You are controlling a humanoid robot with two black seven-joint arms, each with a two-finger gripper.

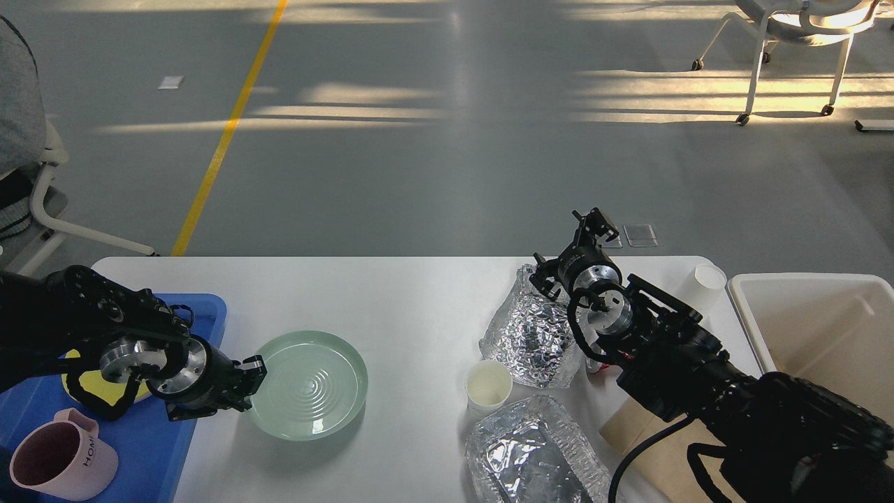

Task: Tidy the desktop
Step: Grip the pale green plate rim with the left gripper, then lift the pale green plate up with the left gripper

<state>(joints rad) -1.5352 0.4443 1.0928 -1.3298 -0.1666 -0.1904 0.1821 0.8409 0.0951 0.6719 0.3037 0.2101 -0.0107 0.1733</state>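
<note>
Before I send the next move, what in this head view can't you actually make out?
- Yellow plate in the blue tray: mostly hidden behind the left arm.
- Right gripper: small, end-on; open or shut unclear.
- Near foil container: cut off by the bottom edge.
- Off-white bin: right part past the frame edge.
- Brown paper: largely under the right arm.

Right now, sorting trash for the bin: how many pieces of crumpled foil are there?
2: one foil piece beside the right arm, another foil piece at the desktop's near edge, partly cut off.
</note>
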